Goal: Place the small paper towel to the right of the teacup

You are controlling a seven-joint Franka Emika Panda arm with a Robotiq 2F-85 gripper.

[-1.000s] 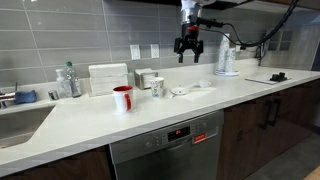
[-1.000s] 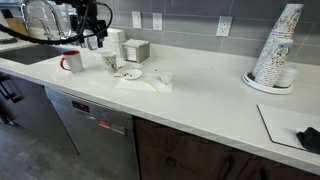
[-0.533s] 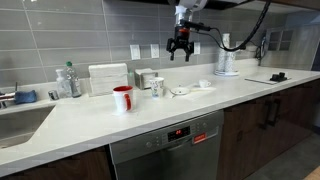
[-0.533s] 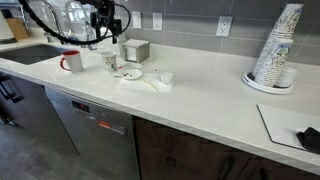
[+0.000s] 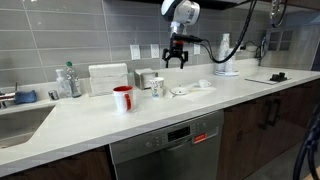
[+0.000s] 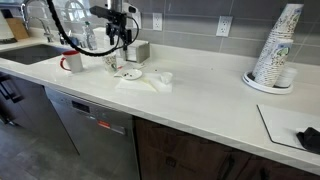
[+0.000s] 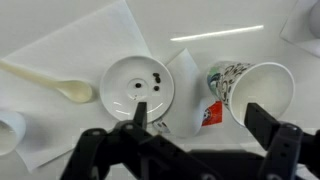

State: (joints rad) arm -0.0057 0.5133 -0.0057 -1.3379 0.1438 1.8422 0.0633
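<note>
The paper cup point(image 5: 157, 87) is white with dark-greenish markings and stands on the white counter; it also shows in the other exterior view point(image 6: 111, 62) and, from above, in the wrist view point(image 7: 256, 95). The teacup is a small white cup at the far end of a flat napkin, also seen in an exterior view point(image 5: 205, 85). My gripper point(image 5: 175, 62) point(image 6: 122, 38) hangs open and empty above the cup and a white saucer point(image 7: 140, 88). In the wrist view my jaws point(image 7: 200, 125) straddle a folded paper with a red label point(image 7: 192, 102).
A white mug with a red handle point(image 5: 122, 98) point(image 6: 72, 62) stands beside the cup. A plastic spoon point(image 7: 60, 85) lies on the napkin point(image 6: 147, 83). A box point(image 6: 137, 50) sits by the wall, a stack of paper cups point(image 6: 275, 50) further along, and a sink point(image 5: 20, 120) at the end.
The gripper has travelled sideways along the counter and a little lower, from beside the cup to above the cup and saucer. It stays open. Nothing on the counter moved.
</note>
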